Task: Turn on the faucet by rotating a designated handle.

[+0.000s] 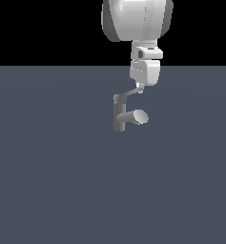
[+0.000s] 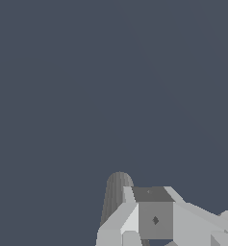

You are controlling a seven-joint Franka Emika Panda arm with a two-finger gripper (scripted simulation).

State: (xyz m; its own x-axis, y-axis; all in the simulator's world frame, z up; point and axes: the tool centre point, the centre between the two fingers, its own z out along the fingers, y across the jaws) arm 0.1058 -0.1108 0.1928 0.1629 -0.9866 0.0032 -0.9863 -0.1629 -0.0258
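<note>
Exterior view: a small grey faucet point(image 1: 119, 116) is standing upright on a plain grey-blue floor point(image 1: 47, 181), its thick stubby spout point(image 1: 135, 117) pointing toward the exterior view's right. A thin handle point(image 1: 128, 94) is slanting up from its top cap. Just behind and above, the white gripper point(image 1: 139, 88) is hanging downward, its tip meeting the handle's raised end. How far the jaws are standing apart cannot be told.

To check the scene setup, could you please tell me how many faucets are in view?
1. The small grey metallic faucet stands on the dark floor near the exterior view's centre, directly below the gripper; none other shows.
</note>
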